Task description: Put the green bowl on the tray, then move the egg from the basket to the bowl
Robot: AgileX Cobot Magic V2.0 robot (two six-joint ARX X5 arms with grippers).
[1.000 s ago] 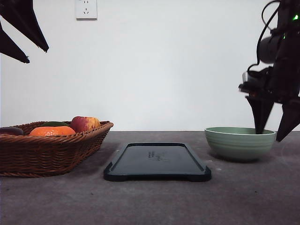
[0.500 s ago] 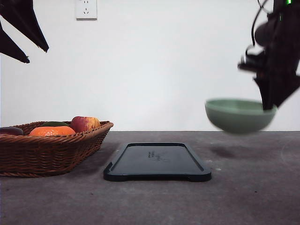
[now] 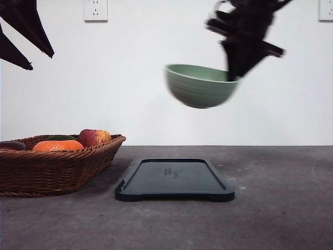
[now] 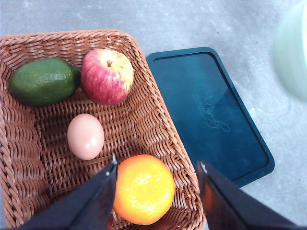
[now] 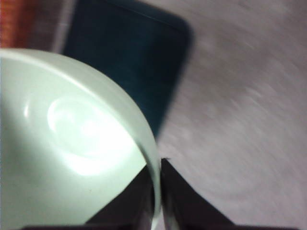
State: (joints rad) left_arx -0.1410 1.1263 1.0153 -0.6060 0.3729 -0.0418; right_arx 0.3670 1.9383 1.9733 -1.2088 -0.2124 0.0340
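While the green bowl (image 3: pixel 200 86) is carried high above the table, it is pinched at its rim by the right gripper (image 3: pixel 232 75), one finger inside the wall and one outside, as is seen plainly in the right wrist view, where the jaws are clamped on the pale rim (image 5: pixel 154 191). A slight tilt is noted, the gripped side riding a little lower, and the picture is smeared by motion.

Below, the tray (image 3: pixel 175 179) lies flat on the table, its long axis running away from the robot toward the wall. The bowl is held well above it and a shade toward the tray's right edge, so the coming move is judged to be a short drift to the left and then a straight descent onto the tray's middle.

Over by the table's left edge the basket (image 3: pixel 54 166) is waiting, and the left gripper (image 4: pixel 156 191) is hung above it with fingers spread apart and nothing held. The egg (image 4: pixel 85 136) is seen lying on the wicker floor between the apple (image 4: pixel 106 75) and the tangerine (image 4: pixel 144 189), with the avocado (image 4: pixel 43 80) toward the far corner. For the egg, the left arm is clearly the nearer one.
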